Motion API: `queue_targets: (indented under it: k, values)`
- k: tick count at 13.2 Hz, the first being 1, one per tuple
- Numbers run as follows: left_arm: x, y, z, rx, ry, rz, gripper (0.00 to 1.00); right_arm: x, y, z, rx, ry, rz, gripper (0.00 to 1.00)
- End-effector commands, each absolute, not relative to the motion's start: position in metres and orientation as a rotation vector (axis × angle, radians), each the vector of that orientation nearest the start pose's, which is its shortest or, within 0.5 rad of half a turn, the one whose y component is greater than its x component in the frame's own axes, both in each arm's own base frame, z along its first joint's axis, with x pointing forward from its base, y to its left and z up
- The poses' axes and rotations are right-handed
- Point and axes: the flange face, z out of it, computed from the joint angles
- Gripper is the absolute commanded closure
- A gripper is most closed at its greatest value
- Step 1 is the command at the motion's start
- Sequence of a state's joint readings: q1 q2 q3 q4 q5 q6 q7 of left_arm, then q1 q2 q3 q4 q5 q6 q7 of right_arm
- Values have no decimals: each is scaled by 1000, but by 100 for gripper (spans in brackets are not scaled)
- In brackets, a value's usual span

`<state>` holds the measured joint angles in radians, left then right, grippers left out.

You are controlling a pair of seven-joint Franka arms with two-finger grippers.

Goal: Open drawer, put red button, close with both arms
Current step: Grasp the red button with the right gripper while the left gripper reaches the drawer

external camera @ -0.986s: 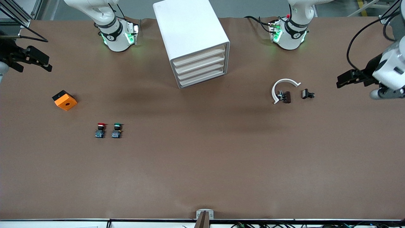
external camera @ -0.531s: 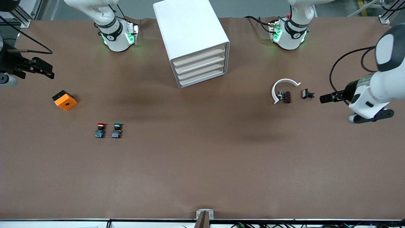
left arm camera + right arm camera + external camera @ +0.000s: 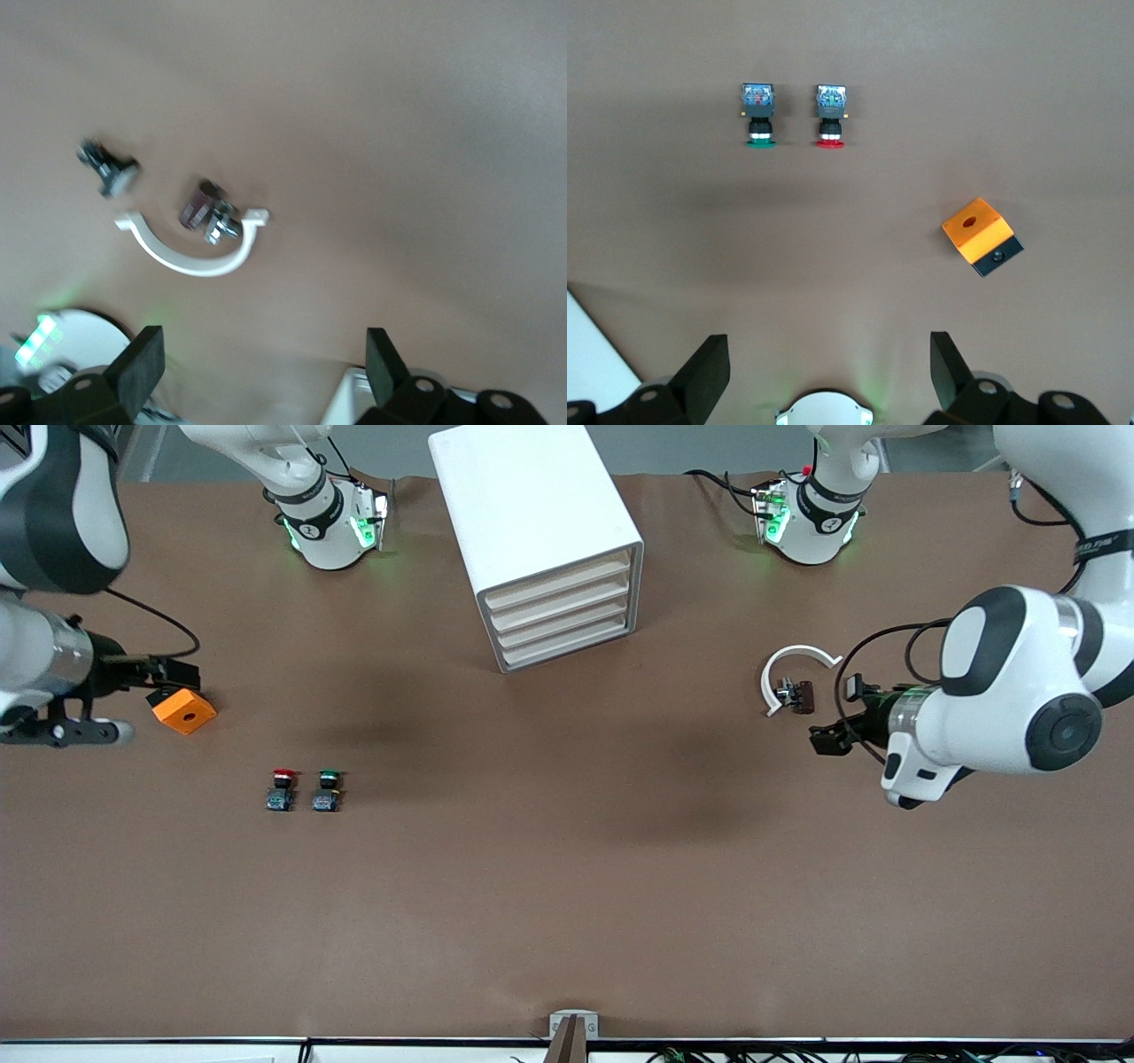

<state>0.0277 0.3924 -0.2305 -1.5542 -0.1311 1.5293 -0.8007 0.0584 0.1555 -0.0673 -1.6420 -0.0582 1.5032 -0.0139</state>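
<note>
The drawer point(image 3: 560, 579) is shut. The red button point(image 3: 281, 789) sits on the worktop point(image 3: 567, 868). The left end effector point(image 3: 828, 740) and right end effector point(image 3: 182, 679) both look wide open, holding nothing.

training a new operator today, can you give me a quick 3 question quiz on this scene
1. True or false: the drawer at the top of the white cabinet is already pulled out.
2. Which thing lies beside the red button?
A. the orange block
B. the green button
C. the white curved piece
3. Fill in: the left pincer and the right pincer both have their fingers ____.

Key
1. False: all four drawers sit flush in the cabinet.
2. B: the two buttons sit side by side, the red one toward the right arm's end of the table.
3. Open: each wrist view shows a wide gap between its fingers, holding nothing.
</note>
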Motion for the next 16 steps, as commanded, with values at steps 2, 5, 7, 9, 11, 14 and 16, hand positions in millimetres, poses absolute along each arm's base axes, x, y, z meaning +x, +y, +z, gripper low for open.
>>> queue_targets:
  k: [2, 5, 7, 9, 11, 14, 16]
  values:
    - [612, -169, 377, -2742, -1197, 816, 0, 580, -19, 454, -3189, -26, 448, 0]
    - [608, -201, 354, -2501, -1494, 914, 0, 576, -20, 410, -3191, -35, 419, 0]
    - [602, -218, 347, -2279, -1697, 932, 0, 576, -19, 381, -3197, -47, 375, 0]
    - [595, -240, 332, -2117, -1797, 1007, 0, 581, -20, 350, -3202, -52, 338, 0]
    - [587, -258, 313, -2048, -1796, 1109, 0, 591, -21, 318, -3206, -57, 312, 0]
    - [578, -269, 289, -1958, -1741, 1316, 0, 602, -24, 274, -3212, -58, 256, 0]
    - [571, -282, 281, -1935, -1721, 1326, 0, 608, -25, 253, -3216, -64, 206, 0]
